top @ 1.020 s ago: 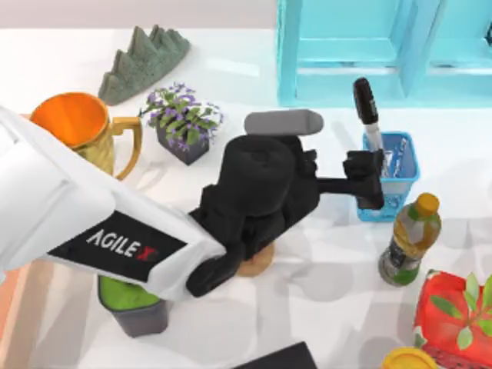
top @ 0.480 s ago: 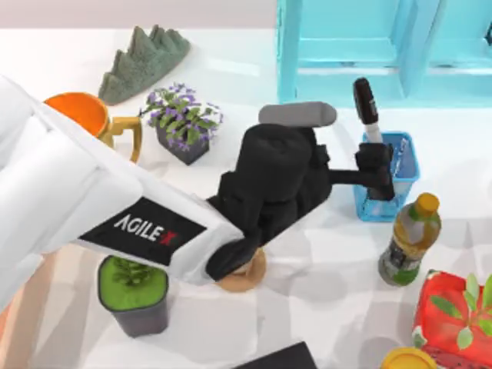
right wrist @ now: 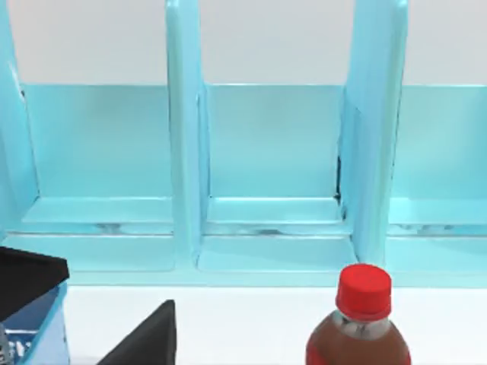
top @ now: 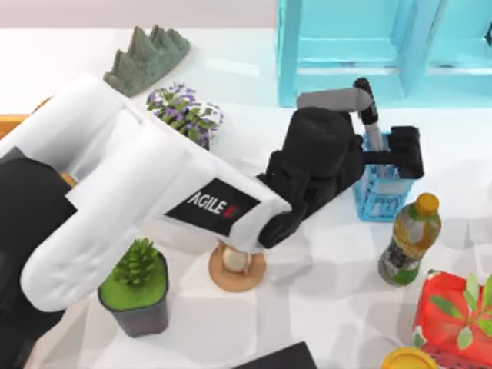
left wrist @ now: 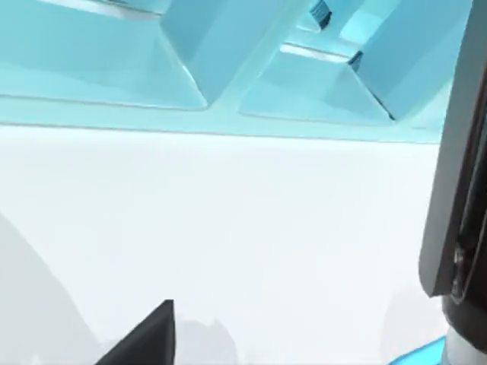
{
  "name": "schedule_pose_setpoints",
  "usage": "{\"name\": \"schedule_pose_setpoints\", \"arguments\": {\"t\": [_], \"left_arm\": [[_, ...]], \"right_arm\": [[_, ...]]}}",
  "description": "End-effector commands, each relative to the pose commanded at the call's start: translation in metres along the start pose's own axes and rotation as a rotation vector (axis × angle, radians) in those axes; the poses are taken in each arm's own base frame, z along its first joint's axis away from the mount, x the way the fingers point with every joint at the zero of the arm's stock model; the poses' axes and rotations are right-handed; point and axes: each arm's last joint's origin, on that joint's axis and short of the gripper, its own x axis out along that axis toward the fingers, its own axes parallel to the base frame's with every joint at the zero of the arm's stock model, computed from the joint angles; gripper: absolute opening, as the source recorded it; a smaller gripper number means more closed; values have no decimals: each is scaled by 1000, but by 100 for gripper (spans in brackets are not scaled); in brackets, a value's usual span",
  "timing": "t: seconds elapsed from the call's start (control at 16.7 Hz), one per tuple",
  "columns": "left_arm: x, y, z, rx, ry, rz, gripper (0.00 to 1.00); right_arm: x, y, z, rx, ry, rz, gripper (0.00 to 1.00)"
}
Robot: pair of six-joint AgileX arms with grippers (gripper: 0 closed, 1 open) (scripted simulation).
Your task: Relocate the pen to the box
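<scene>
Top view shows the left arm reaching across the worktop (top: 323, 307) from the near left toward the far right, its left gripper (top: 388, 154) sitting over the blue mesh basket (top: 380, 196). The pen (top: 367, 111) stands in that basket, tilted, black cap uppermost and leaning toward the turquoise shelf unit (top: 346, 46) behind it. The dark fingers flank the pen's pale barrel just above the basket rim; whether the jaws are clenched on it or released, I cannot tell.

Just near of the basket stands a yellow-capped bottle (top: 407, 238), and further right at the near edge a red carton (top: 453, 319). An hourglass (top: 237, 265) and a green potted plant (top: 137, 284) stand by the arm's white link, with a purple flowering plant (top: 184, 115) and a grey-green rock ornament (top: 146, 58) toward the far left.

Left wrist view has the pen's black cap (left wrist: 456, 190) close by, against the shelf unit and bare worktop. Right wrist view faces the shelf compartments, with a red-capped bottle (right wrist: 361, 327) in front.
</scene>
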Motion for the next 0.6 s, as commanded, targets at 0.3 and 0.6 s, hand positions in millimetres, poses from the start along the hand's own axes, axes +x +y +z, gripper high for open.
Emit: {"name": "schedule_pose_setpoints", "arguments": {"t": [0.3,0.6], "left_arm": [[6,0,-2,0,0,0,100],[6,0,-2,0,0,0,70]], "right_arm": [[0,0,0,0,0,0,100],[0,0,0,0,0,0,100]]}}
